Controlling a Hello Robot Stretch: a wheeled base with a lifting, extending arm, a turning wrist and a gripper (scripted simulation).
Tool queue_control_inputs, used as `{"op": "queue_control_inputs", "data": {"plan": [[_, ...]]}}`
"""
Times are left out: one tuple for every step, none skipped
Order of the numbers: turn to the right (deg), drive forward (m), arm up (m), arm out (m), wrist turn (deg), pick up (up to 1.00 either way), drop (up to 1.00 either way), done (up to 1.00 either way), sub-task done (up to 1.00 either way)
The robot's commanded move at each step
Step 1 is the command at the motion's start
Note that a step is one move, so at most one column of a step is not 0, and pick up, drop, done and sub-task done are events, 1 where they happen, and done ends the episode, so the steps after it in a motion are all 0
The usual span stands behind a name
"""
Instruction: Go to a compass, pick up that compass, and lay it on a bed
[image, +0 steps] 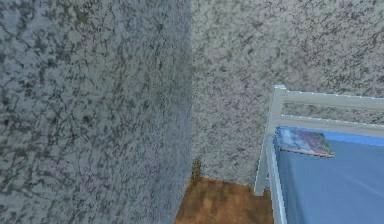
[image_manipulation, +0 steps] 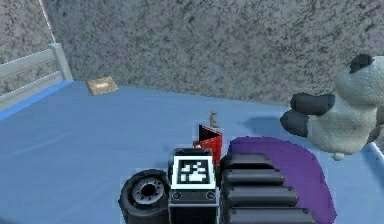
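Dark square arm bar (image_manipulation: 255, 192) rises from the arm side view's bottom edge. A white marked square (image_manipulation: 195, 172) and the gripper (image_manipulation: 147, 196), a dark round body, sit to its left. Just beyond, a small red-and-black thing (image_manipulation: 208, 142), possibly the compass, shows against the blue-sheeted bed (image_manipulation: 90, 140). I cannot tell whether the gripper holds it. A purple cushion (image_manipulation: 295, 160) and a black-and-white plush panda (image_manipulation: 340, 105) lie to its right.

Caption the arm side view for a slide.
Arm over a blue bed, a red-and-black thing near its far end, panda plush at right, tan book at upper left.
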Motion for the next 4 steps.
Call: {"op": "queue_control_inputs", "data": {"plan": [[0.0, 0.00, 0.00, 0.48, 0.0, 0.00, 0.00, 0.00, 0.00], [0.0, 0.00, 0.00, 0.00, 45.0, 0.00, 0.00, 0.00, 0.00], [0.0, 0.00, 0.00, 0.00, 45.0, 0.00, 0.00, 0.00, 0.00], [0.0, 0.00, 0.00, 0.00, 36.0, 0.00, 0.00, 0.00, 0.00]]}}
